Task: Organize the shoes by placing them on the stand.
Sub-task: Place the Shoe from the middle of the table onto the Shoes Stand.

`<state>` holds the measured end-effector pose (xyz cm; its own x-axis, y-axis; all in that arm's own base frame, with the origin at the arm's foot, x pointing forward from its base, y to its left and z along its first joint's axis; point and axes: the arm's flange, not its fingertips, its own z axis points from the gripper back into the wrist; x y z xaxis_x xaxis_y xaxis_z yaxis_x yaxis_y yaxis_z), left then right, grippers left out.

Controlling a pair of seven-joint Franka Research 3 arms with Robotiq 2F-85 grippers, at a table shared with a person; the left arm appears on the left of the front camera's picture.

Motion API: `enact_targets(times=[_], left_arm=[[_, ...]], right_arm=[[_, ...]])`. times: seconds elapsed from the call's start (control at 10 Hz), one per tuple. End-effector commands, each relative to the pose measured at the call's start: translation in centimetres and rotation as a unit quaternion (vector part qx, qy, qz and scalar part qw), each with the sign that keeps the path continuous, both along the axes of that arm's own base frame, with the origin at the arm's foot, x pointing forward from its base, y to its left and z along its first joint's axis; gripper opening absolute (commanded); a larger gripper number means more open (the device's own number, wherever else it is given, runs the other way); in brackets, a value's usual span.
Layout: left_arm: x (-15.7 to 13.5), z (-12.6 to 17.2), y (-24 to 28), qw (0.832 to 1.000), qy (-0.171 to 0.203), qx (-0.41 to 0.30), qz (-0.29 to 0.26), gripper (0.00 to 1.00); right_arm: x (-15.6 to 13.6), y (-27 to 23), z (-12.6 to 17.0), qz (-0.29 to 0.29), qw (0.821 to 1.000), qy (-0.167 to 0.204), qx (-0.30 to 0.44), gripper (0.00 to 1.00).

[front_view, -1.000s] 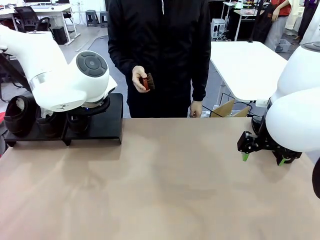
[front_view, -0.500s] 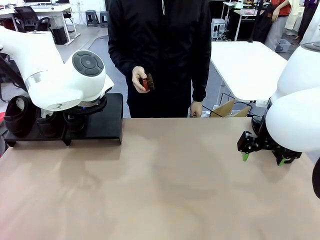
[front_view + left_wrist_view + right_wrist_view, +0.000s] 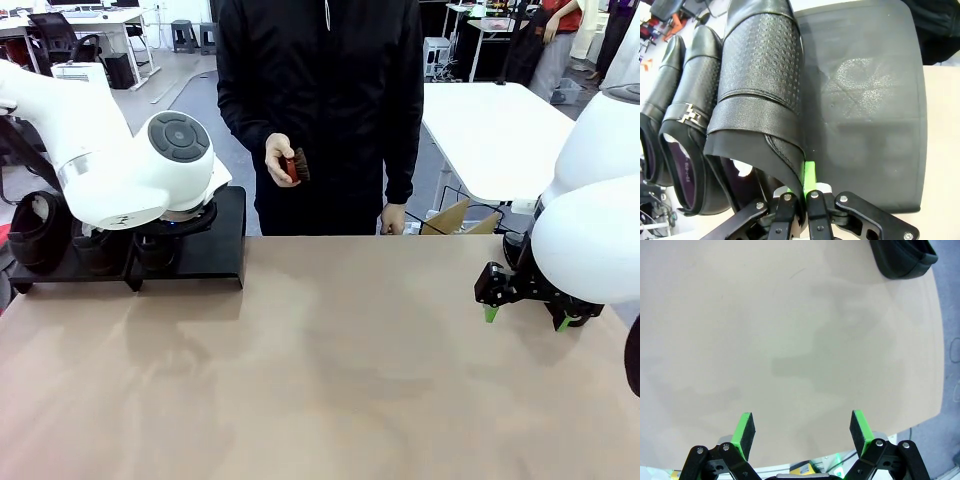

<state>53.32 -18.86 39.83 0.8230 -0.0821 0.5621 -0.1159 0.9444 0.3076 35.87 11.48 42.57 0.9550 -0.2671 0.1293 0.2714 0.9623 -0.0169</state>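
In the left wrist view my left gripper (image 3: pixel 802 176) is shut on the heel collar of a glossy black shoe (image 3: pixel 760 75) with an embossed top. That shoe lies lengthwise along the left side of the matte black stand (image 3: pixel 870 100), toe pointing away. Two more black shoes (image 3: pixel 695 100) sit side by side to its left, one with a metal buckle. In the front view the left arm's wrist (image 3: pixel 150 165) hangs over the stand (image 3: pixel 215 235), hiding most of it, and a shoe (image 3: pixel 40 230) stands at the far left. My right gripper (image 3: pixel 525 315) (image 3: pixel 802 432) is open over bare table.
A person in black stands at the far side, holding a small brown brush (image 3: pixel 294 165) in one hand. The stand's right half is bare. A white table (image 3: pixel 500 130) and a cardboard box (image 3: pixel 455 218) lie beyond the far right edge. A dark object (image 3: pixel 902 260) sits at the table's edge.
The left arm's wrist has swayed slightly over the stand, first left, then back and a little lower. The right arm and the person's hand have not moved.
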Motion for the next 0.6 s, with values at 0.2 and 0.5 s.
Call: enact_targets(times=[0.2, 0.5], left_arm=[[0.0, -0.2, 0.5, 1.000, -0.004, 0.013, -0.002, 0.20], [-0.3, 0.7, 1.0, 1.000, -0.017, 0.018, 0.013, 0.60]], right_arm=[[0.3, 0.1, 0.2, 0.008, 1.000, -0.001, 0.001, 1.00], [0.3, 0.1, 0.2, 0.008, 1.000, -0.001, 0.001, 1.00]])
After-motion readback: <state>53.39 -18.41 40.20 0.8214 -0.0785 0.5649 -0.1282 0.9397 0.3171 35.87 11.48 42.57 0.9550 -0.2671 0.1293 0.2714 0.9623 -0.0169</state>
